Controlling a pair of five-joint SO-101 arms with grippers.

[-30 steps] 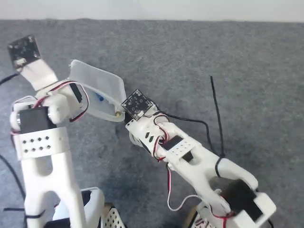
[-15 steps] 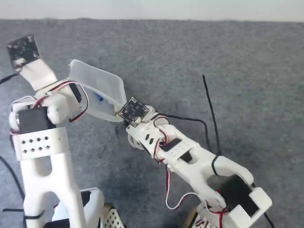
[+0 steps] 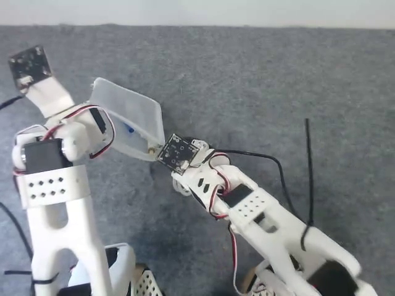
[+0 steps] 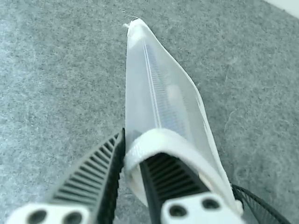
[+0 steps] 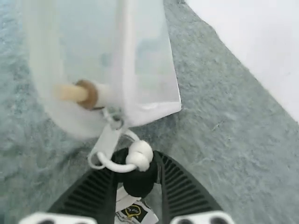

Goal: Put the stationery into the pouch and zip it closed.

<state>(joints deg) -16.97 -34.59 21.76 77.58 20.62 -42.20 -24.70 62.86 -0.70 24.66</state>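
Since a second ago the right arm (image 3: 247, 203) has swung. Its elbow and base end went toward 5 o'clock, and its wrist slid a little back from the pouch (image 3: 126, 111), also toward 5 o'clock. The black cable (image 3: 307, 166) beside it shifted toward 3 o'clock. The pouch and the left arm (image 3: 55, 172) have not moved.

The pouch is translucent white, at about 10 o'clock from the high view's centre, held tilted between the two arms. Inside we see a blue item (image 3: 128, 127) near the middle. There is also a pencil (image 5: 74, 93), wood-coloured with a brass ring, its end at the pouch's 5 o'clock corner. The zipper pull (image 5: 106, 142) hangs from that same corner, with a cord loop and a white bead (image 5: 140, 151).

The right gripper (image 5: 136, 161) is at that 5 o'clock corner, its fingers closed in on the pull's cord, with the bead between the tips. The left gripper (image 4: 131, 147) is at the pouch's 8 o'clock end, fingers pressed together on the white edge band. The pouch runs straight out from it, edge-on, a ruler-like marked strip showing through its side.

The left arm stands at 8 o'clock in the high view; the right arm comes in from 5 o'clock. Under everything is the grey mat (image 3: 278, 74); we cannot tell whether the pouch touches it.
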